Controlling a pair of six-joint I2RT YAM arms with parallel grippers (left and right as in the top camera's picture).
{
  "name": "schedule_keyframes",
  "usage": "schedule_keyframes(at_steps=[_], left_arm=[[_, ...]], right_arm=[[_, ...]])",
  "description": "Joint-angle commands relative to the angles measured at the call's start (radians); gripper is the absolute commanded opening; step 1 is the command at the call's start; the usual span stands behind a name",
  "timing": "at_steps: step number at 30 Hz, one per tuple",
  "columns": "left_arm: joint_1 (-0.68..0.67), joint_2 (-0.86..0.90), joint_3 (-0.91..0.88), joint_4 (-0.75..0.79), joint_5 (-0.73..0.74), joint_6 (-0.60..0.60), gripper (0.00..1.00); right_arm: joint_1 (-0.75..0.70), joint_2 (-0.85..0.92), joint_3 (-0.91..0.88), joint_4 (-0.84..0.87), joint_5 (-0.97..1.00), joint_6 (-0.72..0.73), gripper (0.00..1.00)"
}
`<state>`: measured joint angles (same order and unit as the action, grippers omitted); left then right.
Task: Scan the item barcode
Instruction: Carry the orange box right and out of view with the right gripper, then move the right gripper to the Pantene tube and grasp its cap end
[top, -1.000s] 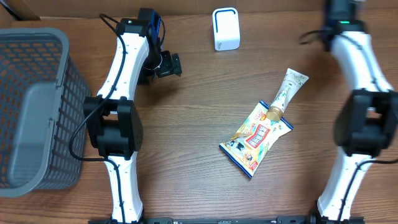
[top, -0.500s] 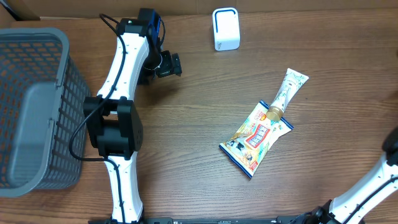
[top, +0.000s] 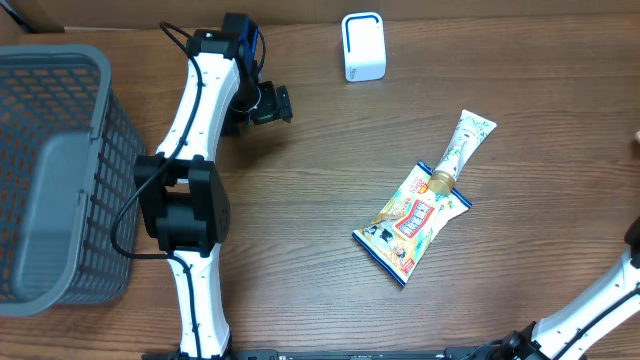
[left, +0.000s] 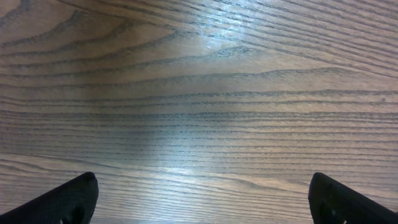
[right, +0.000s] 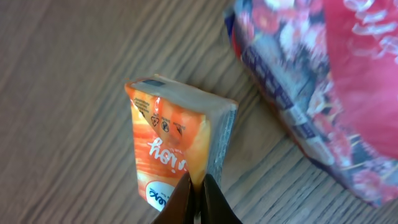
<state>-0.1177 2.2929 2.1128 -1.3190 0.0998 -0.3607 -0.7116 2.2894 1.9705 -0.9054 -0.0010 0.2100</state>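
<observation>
Near the far edge of the desk (top: 320, 300), left of the white scanner (top: 363, 46): left gripper (top: 270, 103), jaws spread wide over bare wood, nothing between them. Right gripper (right: 196, 199) pressed fully together, clamped on the near end of a small orange pack (right: 180, 140) hanging above the wood just beside a red-and-blue packet (right: 311, 81); outside the overhead view, so no telling which edge of the desk. Probably the item to scan, though a snack packet (top: 412, 222) and a tube (top: 462, 146) also lie right of centre. Risk from here: coming down with fingers together, shoving or skidding the pack instead of gripping it. Also no barcode visible on the upturned face, so possibly a wasted pass at the scanner, well apart from all of it.
</observation>
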Motion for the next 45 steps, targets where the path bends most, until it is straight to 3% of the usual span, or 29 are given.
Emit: schedule_keyframes(at_steps=[1,8,14,20,25,29,32,36,43,45], left_arm=[[0.0,-0.004,0.003,0.0,-0.006,-0.002,1.0],[0.0,-0.004,0.003,0.0,-0.006,-0.002,1.0],[0.0,-0.004,0.003,0.0,-0.006,-0.002,1.0],[0.0,-0.004,0.003,0.0,-0.006,-0.002,1.0],[0.0,-0.004,0.003,0.0,-0.006,-0.002,1.0],[-0.001,-0.004,0.003,0.0,-0.006,-0.002,1.0],[0.0,-0.004,0.003,0.0,-0.006,-0.002,1.0],[0.0,-0.004,0.003,0.0,-0.006,-0.002,1.0],[0.0,-0.004,0.003,0.0,-0.006,-0.002,1.0],[0.0,-0.004,0.003,0.0,-0.006,-0.002,1.0]], right_arm=[[-0.003,0.015,-0.037,0.0,0.011,0.01,0.04],[-0.044,0.015,-0.042,-0.029,0.047,0.034,0.08],[-0.085,0.015,-0.042,-0.059,0.052,0.033,0.29],[-0.13,-0.005,0.003,-0.101,0.04,0.034,0.28],[-0.138,-0.078,0.042,-0.095,-0.138,0.034,0.28],[-0.114,-0.155,0.069,-0.072,-0.473,0.034,0.44],[-0.07,-0.186,0.069,-0.066,-0.776,0.034,0.82],[0.038,-0.187,0.067,-0.164,-0.988,0.029,1.0],[0.347,-0.186,0.049,-0.319,-0.937,-0.065,1.0],[0.436,-0.186,0.049,-0.335,-0.831,-0.061,0.94]])
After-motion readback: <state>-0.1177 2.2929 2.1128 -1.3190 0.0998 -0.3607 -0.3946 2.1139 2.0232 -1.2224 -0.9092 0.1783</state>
